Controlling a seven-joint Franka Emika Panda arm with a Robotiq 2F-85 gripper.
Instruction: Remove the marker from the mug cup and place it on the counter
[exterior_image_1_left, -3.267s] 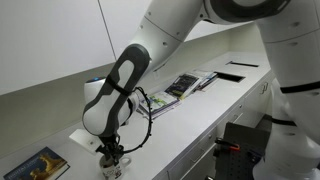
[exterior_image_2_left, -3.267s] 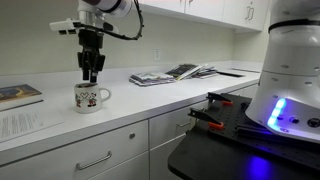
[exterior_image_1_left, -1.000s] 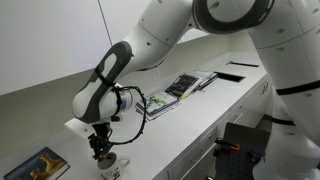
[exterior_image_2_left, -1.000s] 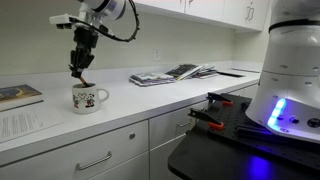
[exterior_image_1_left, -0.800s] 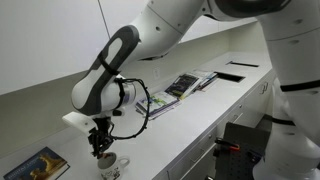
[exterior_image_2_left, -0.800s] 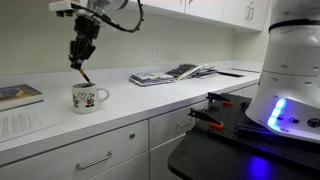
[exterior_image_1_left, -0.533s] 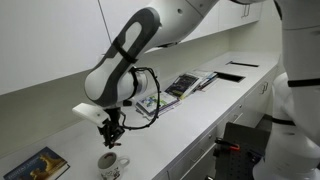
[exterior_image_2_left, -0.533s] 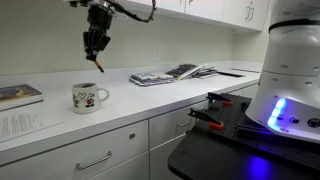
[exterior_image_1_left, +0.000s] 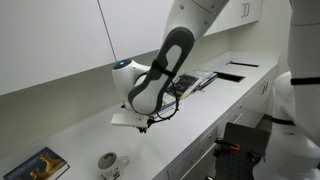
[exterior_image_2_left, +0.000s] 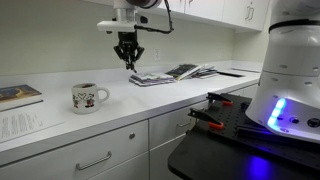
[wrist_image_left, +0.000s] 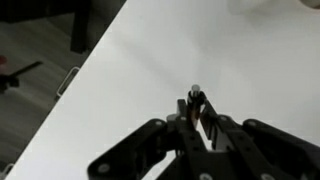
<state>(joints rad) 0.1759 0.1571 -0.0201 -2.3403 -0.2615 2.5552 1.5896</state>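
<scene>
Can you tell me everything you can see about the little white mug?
The mug cup is small and white, ceramic by its look, with dark markings on its wall and one handle on its side. Its inside looks dark. In both exterior views it stands upright on the white counter. Nothing sticks out of it, and nothing but the counter touches it.

Your arm (exterior_image_1_left: 168, 62) reaches down from the upper right in an exterior view and folds at the elbow. The forearm slopes down to the wrist. Gripper (exterior_image_2_left: 128, 56) points straight down, held up in the air, touching no surface. In the wrist view the fingers (wrist_image_left: 180, 118) are closed tight on the marker (wrist_image_left: 196, 97), which is pinched between the tips with its end poking out past them.
</scene>
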